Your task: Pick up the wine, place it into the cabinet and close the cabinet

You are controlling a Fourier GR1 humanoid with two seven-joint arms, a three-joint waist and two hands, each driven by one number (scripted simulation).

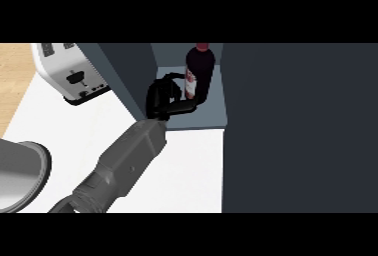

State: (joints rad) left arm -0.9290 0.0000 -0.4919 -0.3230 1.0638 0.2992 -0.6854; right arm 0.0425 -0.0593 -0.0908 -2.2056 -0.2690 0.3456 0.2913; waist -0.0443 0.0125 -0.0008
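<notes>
Although a metal pot (pixel 18 175) sits at the near left of the white bench (pixel 188 170), nothing there matters now. Farther in, one hand (pixel 166 97), which side I cannot tell, curls around the wine (pixel 199 75), standing upright inside the open cabinet (pixel 199 120). Placing looks nearly done; letting go and closing the door (pixel 295 125) remain. A toaster (pixel 74 75) stands far left.

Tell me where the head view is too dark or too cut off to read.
Head view: the cabinet door is a flat dark slab filling the right side, with no detail; the black hand merges with the dark wine bottle, so finger contact is hard to read; the toaster is bright and clear; the metal pot is cut off at the left edge.
</notes>
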